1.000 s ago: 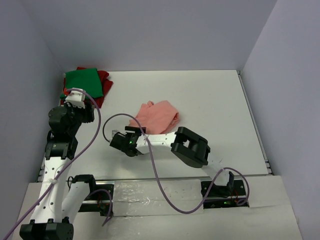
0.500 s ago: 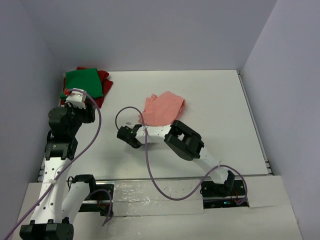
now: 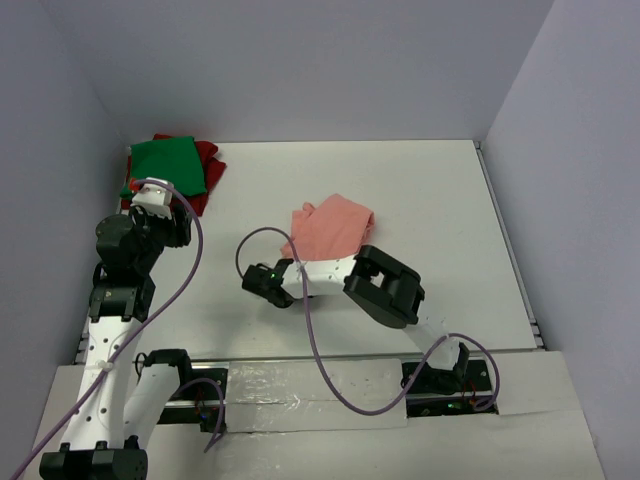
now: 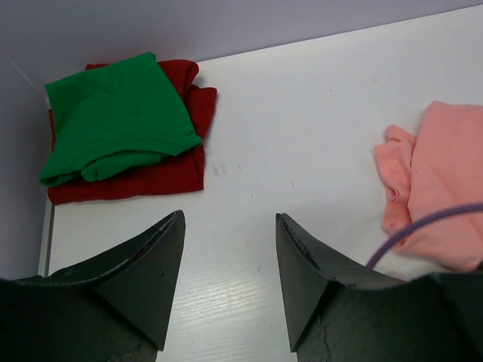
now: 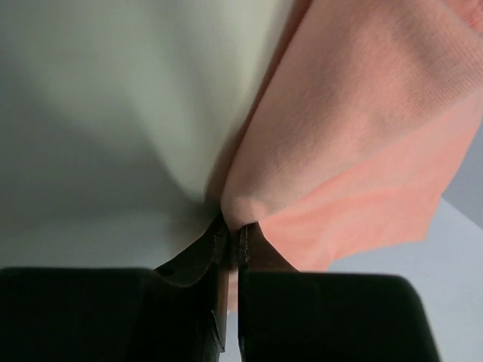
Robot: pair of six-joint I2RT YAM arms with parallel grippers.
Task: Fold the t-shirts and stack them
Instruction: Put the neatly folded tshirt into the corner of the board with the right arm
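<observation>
Left gripper (image 4: 229,219) hangs over the table (image 3: 430,190), fingers spread, nothing in them. Right gripper (image 5: 232,235) looks pinched shut on an edge of the bunched salmon-pink t-shirt (image 3: 332,225) mid-table, I think. Far-left corner: green t-shirt (image 3: 168,163) lying on the dark red t-shirt (image 3: 209,160).

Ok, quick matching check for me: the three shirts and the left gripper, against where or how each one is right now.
1 green t-shirt
2 dark red t-shirt
3 pink t-shirt
4 left gripper

A pinched by right gripper
B under another shirt
C open, empty
D lying on top of another shirt

Pairs: 1-D, 2-B, 3-A, 4-C
</observation>
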